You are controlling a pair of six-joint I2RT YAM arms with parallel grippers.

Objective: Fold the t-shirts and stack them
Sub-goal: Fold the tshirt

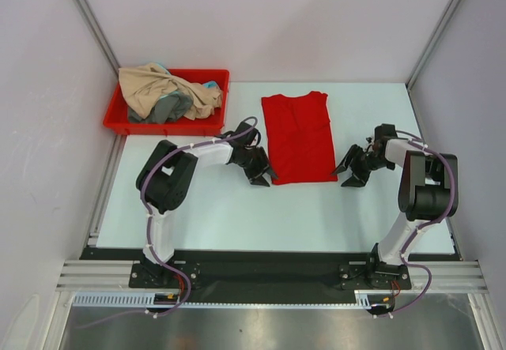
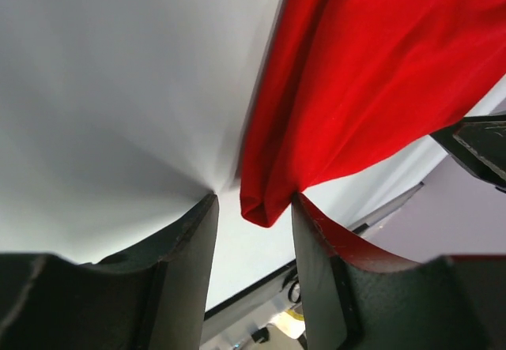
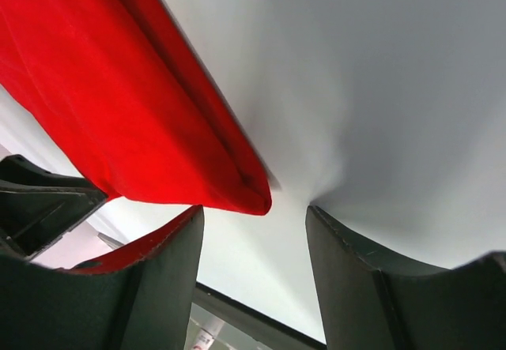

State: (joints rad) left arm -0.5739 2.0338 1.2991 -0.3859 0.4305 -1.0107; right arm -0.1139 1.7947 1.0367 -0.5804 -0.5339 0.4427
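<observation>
no readable text, no labels, no brand marks, no numbers in any view

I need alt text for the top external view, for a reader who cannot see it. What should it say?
A red t-shirt, partly folded into a long rectangle, lies on the pale table between two robot arms, with the left tool and right tool open at its near corners. At the far left, a red tray holds a heap of beige, grey and light blue shirts.

A folded corner of bright red soft cloth t-shirt (image 3: 142, 105) is seen lying on the white table surface (image 3: 379, 73), just beyond the parted black gripper fingers (image 3: 166, 287).
</observation>
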